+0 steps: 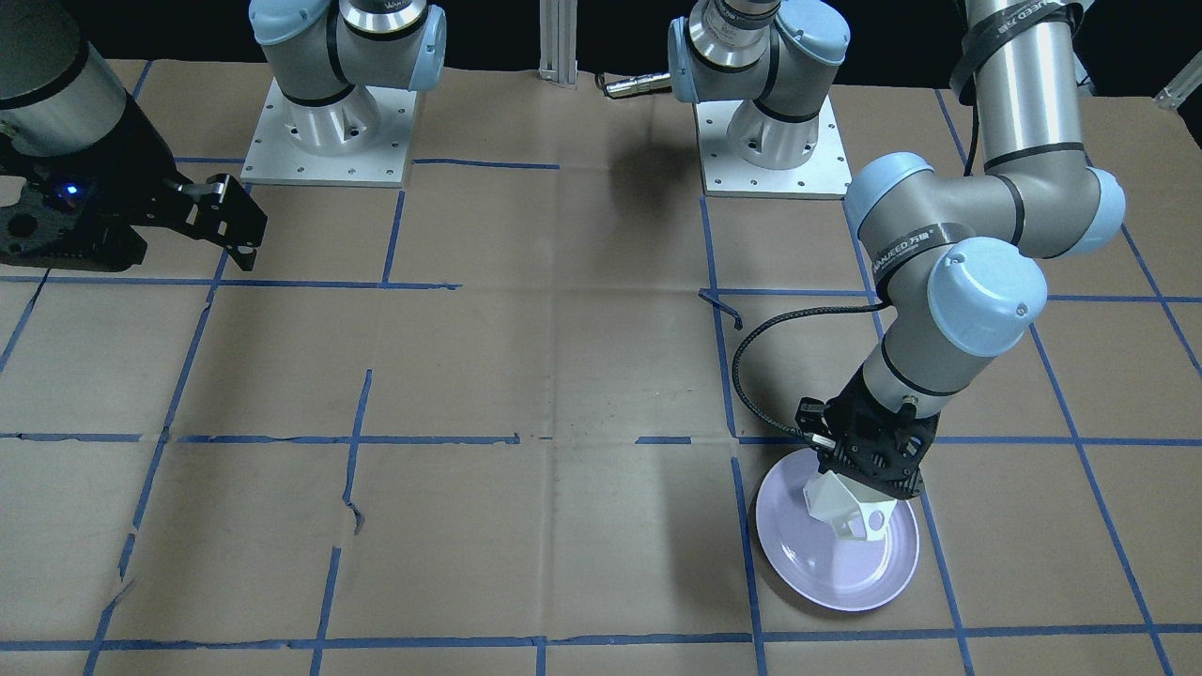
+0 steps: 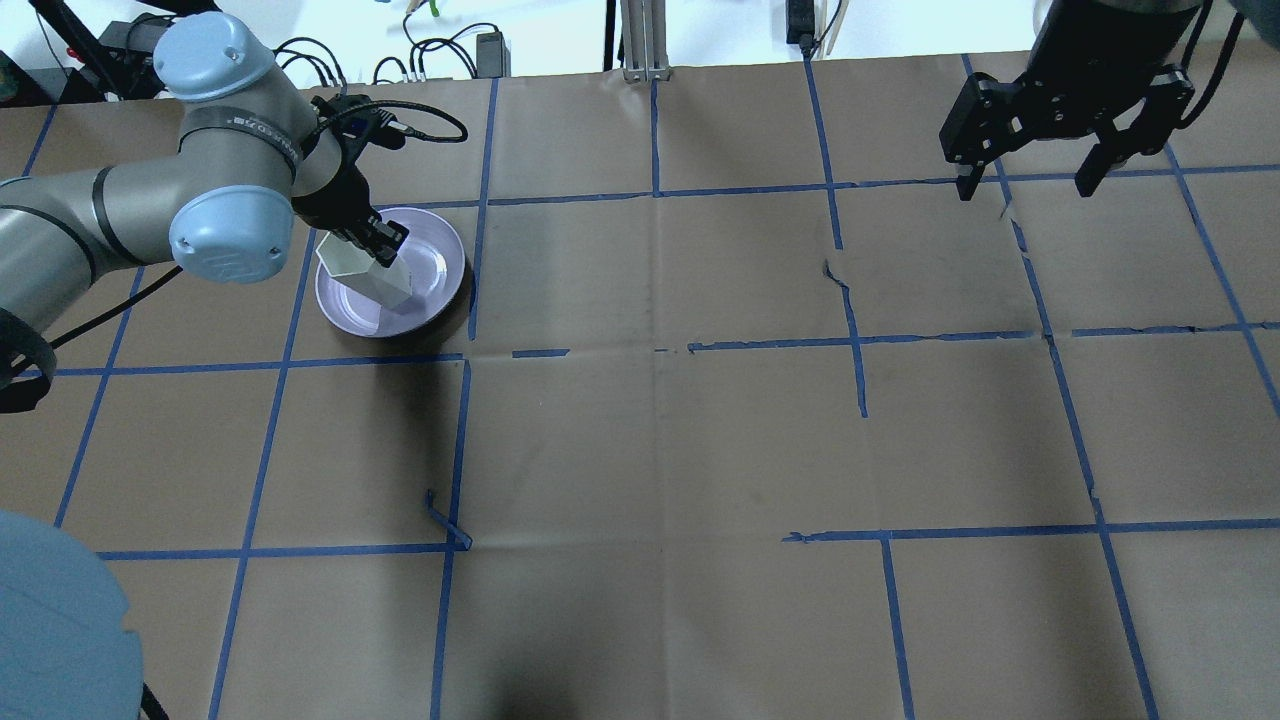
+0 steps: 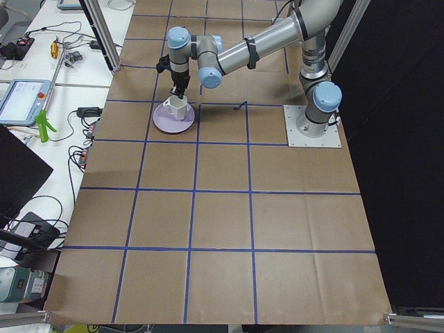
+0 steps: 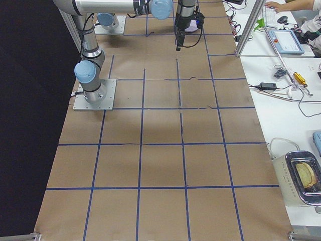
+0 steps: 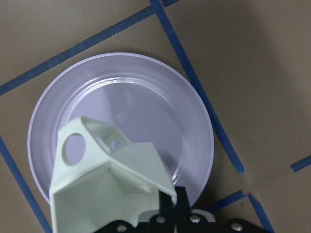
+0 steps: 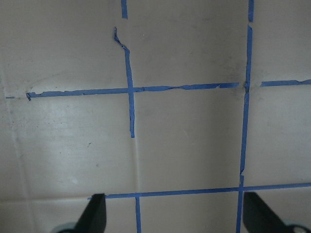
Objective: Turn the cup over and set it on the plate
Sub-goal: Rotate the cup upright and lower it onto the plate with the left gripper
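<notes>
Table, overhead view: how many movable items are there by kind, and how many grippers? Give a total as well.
Cups: 1, the cup, white, gripped by the left gripper
Plates: 1, the plate, pale lavender, under the cup
Grippers: 2, the left gripper and the right gripper, which is open and holds nothing
Total: 4

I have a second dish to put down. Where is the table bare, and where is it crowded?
The table is bare across its middle, from the plate to below the open right gripper. It is crowded only at the plate, where the left gripper holds the tilted cup.
</notes>
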Controlling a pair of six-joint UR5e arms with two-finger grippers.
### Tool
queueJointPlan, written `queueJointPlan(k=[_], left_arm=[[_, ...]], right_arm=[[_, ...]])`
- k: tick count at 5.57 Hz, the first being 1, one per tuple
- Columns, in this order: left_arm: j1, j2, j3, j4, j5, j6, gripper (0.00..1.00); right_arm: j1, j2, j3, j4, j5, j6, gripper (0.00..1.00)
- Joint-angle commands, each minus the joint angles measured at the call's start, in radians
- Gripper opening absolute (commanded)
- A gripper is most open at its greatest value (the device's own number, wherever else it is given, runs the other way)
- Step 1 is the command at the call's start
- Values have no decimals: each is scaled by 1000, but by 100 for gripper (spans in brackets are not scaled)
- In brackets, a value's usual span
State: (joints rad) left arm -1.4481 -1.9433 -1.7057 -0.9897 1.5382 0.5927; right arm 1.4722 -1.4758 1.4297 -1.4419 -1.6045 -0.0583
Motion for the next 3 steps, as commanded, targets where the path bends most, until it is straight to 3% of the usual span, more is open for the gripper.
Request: queueJointPlan(k=[1, 3], left_arm=[[-3, -14, -2, 3, 52, 1, 98], [-15, 19, 15, -12, 49, -13, 99]], right_arm=[[0, 0, 0, 0, 0, 0, 100], [0, 0, 0, 0, 0, 0, 100]])
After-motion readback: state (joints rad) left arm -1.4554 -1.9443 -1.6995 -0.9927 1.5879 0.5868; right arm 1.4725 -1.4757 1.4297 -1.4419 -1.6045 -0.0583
